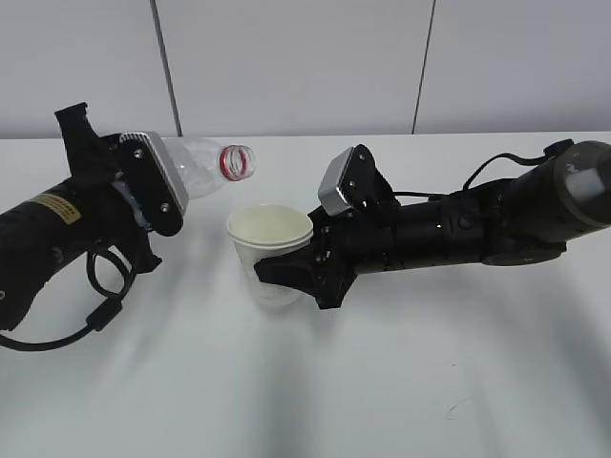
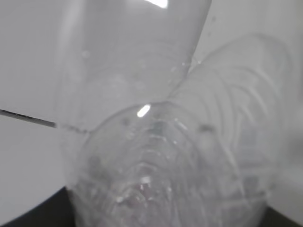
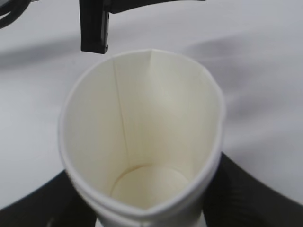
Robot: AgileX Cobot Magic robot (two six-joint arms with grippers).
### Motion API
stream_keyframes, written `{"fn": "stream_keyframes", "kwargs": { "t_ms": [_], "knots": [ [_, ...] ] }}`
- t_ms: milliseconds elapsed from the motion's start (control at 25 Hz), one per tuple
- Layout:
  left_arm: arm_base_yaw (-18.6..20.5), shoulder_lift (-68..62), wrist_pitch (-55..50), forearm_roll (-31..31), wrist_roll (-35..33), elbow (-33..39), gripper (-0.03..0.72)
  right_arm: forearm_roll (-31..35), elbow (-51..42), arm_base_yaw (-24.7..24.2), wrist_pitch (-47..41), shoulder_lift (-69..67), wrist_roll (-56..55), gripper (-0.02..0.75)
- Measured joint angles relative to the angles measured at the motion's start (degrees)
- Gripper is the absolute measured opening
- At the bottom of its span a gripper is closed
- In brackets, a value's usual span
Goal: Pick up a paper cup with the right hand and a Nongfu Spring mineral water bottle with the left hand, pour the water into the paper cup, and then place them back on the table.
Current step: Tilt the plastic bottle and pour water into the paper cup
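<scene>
My left gripper is shut on the clear bottle and holds it tipped nearly level. Its open mouth with the red neck ring points right, above and just left of the paper cup. The label is hidden by the gripper. In the left wrist view the clear bottle fills the frame. My right gripper is shut on the cup's side and holds it upright. In the right wrist view the cup has its rim squeezed to a pointed oval between dark fingers. I see no stream of water.
The white table carries a small dark scuff mark at the front right. A black cable loops under the left arm. A black part of the left arm hangs just beyond the cup in the right wrist view.
</scene>
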State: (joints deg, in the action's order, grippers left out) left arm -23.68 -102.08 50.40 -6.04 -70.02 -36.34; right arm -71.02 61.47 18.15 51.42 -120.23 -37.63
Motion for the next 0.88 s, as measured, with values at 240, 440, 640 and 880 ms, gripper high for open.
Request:
{"fn": "stream_keyframes", "kwargs": {
  "t_ms": [240, 440, 640, 880],
  "knots": [
    [0.0, 0.0, 0.18, -0.35, -4.24, 0.0, 0.375, -0.51, 0.0, 0.0, 0.0, 0.0, -0.21, 0.435],
    [0.0, 0.0, 1.43, -0.41, -6.26, 0.0, 0.375, -0.73, 0.0, 0.0, 0.0, 0.0, -0.21, 0.435],
    [0.0, 0.0, 2.03, -1.04, -9.46, 0.0, 0.375, -0.88, 0.0, 0.0, 0.0, 0.0, -0.21, 0.435],
    [0.0, 0.0, 2.61, -1.88, -12.36, 0.0, 0.375, -1.31, 0.0, 0.0, 0.0, 0.0, -0.26, 0.435]
  ]
}}
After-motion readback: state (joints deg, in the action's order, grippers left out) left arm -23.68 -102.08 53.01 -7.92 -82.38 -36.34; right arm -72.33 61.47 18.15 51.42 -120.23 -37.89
